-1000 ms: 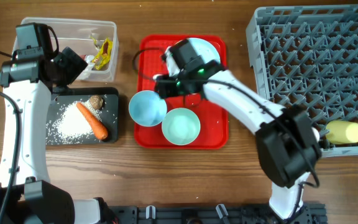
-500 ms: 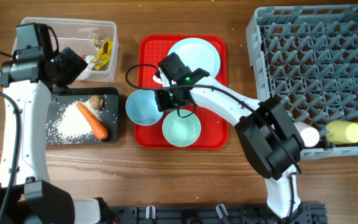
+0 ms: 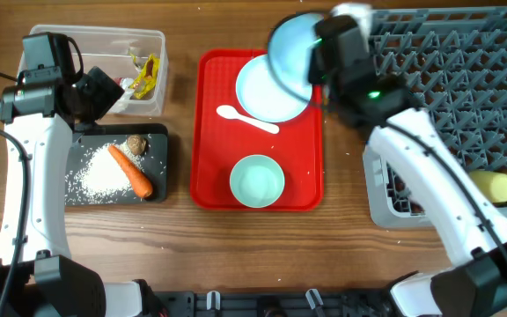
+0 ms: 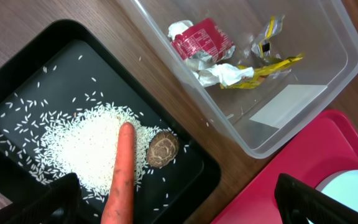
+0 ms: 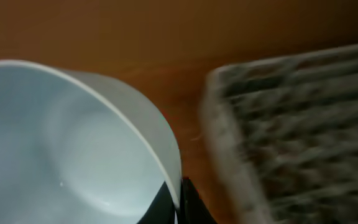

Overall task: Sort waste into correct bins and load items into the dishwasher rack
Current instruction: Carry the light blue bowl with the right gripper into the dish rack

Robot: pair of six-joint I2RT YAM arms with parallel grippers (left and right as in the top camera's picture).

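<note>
My right gripper [image 3: 312, 58] is shut on the rim of a pale bluish bowl [image 3: 289, 46], held tilted in the air over the tray's far right corner, beside the grey dishwasher rack [image 3: 465, 97]. The right wrist view shows the bowl [image 5: 73, 143] pinched at its rim by the gripper [image 5: 179, 200], with the rack [image 5: 291, 118] blurred alongside. A pale blue plate [image 3: 262, 92], a white spoon [image 3: 246, 119] and a pale teal bowl [image 3: 256, 180] lie on the red tray [image 3: 211, 176]. My left gripper [image 3: 95, 92] [image 4: 179, 211] hangs open above the bins.
The black bin [image 4: 17, 74] holds a carrot [image 4: 122, 177], rice [image 4: 73, 146] and a brown lump [image 4: 161, 149]. Red [image 4: 202, 42] and yellow [image 4: 263, 67] wrappers lie in the clear tub [image 4: 328, 81]. A yellow cup [image 3: 488, 187] lies in the rack's near right part.
The right gripper shut on the bowl at the tray's left edge, lifted it and carried it to the far right, toward the rack. The spoon and plate now show. The left arm stayed still.
</note>
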